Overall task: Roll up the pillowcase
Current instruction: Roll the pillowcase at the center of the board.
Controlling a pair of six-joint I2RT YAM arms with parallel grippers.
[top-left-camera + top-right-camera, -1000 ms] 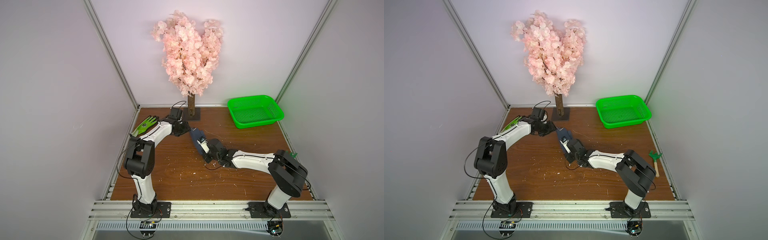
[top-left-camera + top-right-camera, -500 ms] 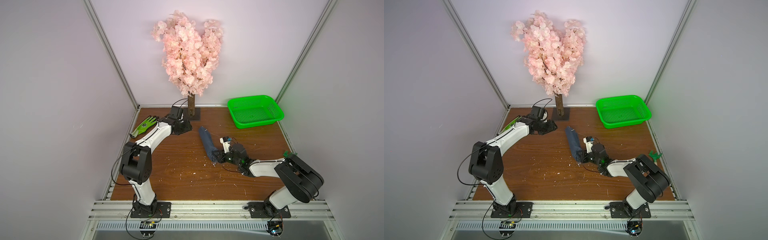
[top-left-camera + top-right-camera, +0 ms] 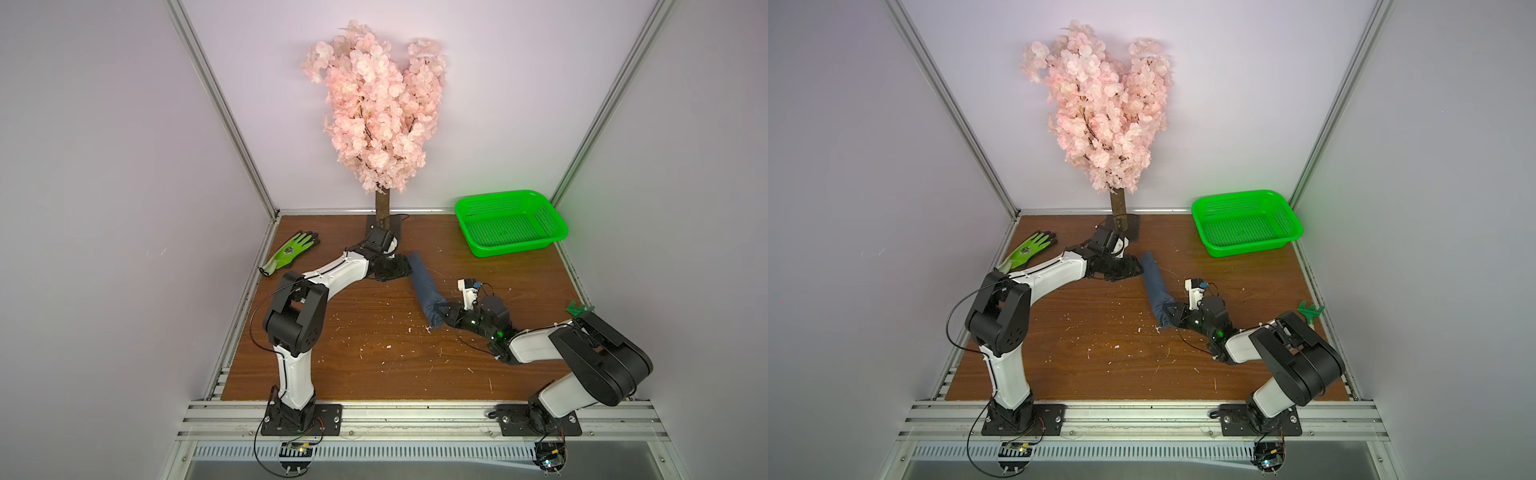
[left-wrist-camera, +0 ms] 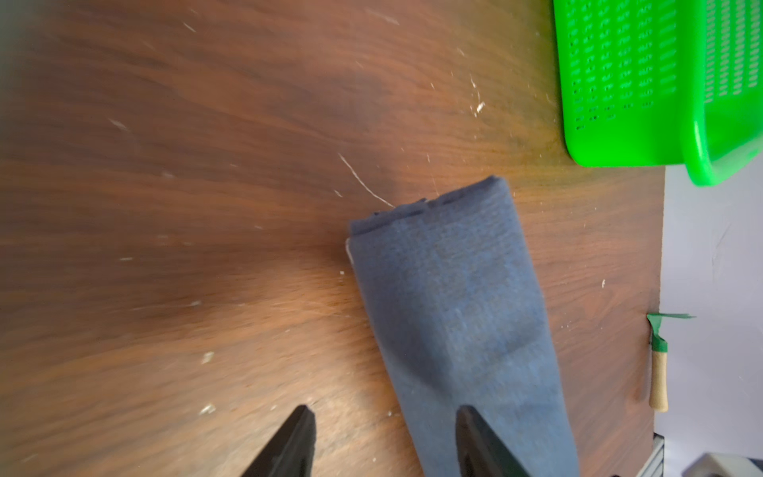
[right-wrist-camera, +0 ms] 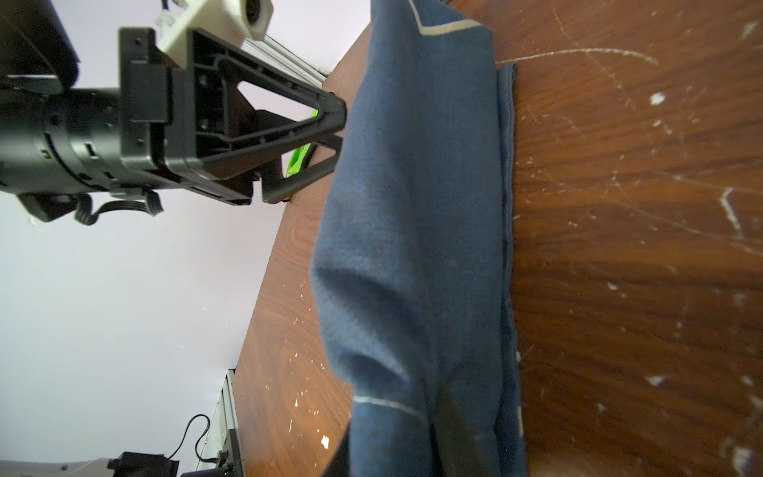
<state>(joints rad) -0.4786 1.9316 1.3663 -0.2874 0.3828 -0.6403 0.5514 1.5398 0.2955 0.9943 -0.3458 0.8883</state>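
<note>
The pillowcase (image 3: pixel 422 282) (image 3: pixel 1154 282) lies as a navy-blue roll on the wooden table, running from far to near in both top views. My left gripper (image 3: pixel 406 269) (image 4: pixel 384 413) hovers open at the roll's far end. One of its fingertips (image 4: pixel 466 417) is over the fabric (image 4: pixel 454 309) and the other is over bare wood. My right gripper (image 3: pixel 440 316) (image 5: pixel 396 437) sits at the near end, its jaws closed around the fabric (image 5: pixel 413 206), which fills the gap between them. The left gripper (image 5: pixel 336 136) also shows in the right wrist view, touching the roll's side.
A green basket (image 3: pixel 515 247) stands at the back right. A lime-green glove (image 3: pixel 291 251) lies at the back left. A pink blossom tree (image 3: pixel 378 116) rises at the back middle. A small green-headed tool (image 3: pixel 579 309) lies by the right edge. White crumbs dot the wood.
The right arm has drawn back to the right and now holds only the roll's near end, so the roll is uncovered. The left gripper has moved right, up to the roll's far end.
</note>
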